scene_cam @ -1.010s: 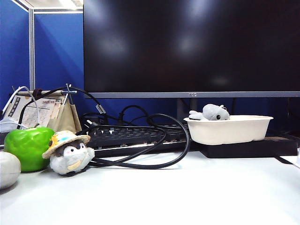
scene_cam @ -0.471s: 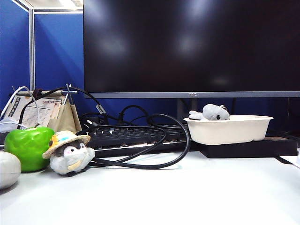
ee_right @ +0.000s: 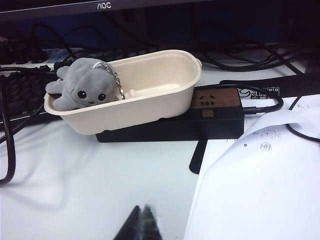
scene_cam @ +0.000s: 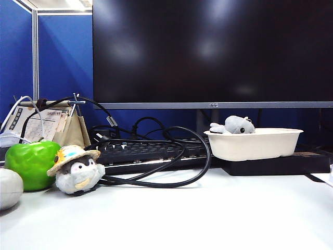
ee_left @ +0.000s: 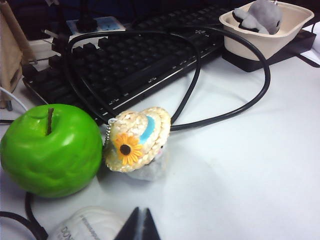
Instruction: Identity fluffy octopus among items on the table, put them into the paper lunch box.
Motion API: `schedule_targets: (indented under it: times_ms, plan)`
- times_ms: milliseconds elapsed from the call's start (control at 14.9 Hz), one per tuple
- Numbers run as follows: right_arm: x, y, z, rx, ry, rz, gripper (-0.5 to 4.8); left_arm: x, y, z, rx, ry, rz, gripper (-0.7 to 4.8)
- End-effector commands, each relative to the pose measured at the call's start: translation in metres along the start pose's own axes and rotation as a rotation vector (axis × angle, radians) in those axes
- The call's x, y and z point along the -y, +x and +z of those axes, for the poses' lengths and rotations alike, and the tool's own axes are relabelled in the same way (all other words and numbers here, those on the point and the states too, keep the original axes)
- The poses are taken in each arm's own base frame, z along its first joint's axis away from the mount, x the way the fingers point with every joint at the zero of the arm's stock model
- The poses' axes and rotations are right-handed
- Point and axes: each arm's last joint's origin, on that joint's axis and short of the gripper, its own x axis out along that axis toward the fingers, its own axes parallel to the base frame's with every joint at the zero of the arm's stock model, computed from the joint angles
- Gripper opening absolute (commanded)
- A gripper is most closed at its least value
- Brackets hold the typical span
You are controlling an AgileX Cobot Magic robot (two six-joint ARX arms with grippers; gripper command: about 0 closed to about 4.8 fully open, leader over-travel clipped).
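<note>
Your fluffy octopus (ee_right: 81,90) is already in the paper lunch box (ee_right: 150,102), sitting at one end of it, head poking above the rim, one tentacle draped over the edge. A bead chain (ee_right: 114,77) hangs off its head into the box. In the exterior view the octopus (scene_cam: 235,125) shows above the box (scene_cam: 255,143) on the right side, under the monitor (scene_cam: 210,52). The box rests on a flat black device (ee_right: 200,117), not directly on the table (scene_cam: 171,219).

Your left gripper (ee_left: 138,227) sits low near the table with its jaws pressed together, nothing between them. Just ahead of it: a white rounded object (ee_left: 85,226), a green apple (ee_left: 50,150), and the penguin plush with a straw hat (ee_left: 137,140) touching the apple's side. A black cable (ee_left: 230,100) loops around behind the penguin and over the black keyboard (ee_left: 135,55).

Your right gripper (ee_right: 140,225) hovers over bare table in front of the box, well apart from it; the tips look drawn together, holding nothing. White paper sheets (ee_right: 265,175) lie just beside it.

Neither gripper shows up in the exterior view.
</note>
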Motion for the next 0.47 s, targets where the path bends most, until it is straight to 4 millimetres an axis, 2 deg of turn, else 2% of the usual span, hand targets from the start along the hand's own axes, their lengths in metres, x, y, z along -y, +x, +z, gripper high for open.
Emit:
schedule_targets:
  times_ms: [67,471]
  plan:
    - [0.0002,0.0001,-0.0007,-0.002,-0.002,-0.001,-0.06,0.0,0.0006,-0.0022,-0.009,0.003,0.003,-0.05]
    - [0.0006,0.0001,-0.0006,-0.001,-0.001,-0.006,-0.06,-0.001,-0.0001,-0.0013,0.005,-0.001,0.01,-0.05]
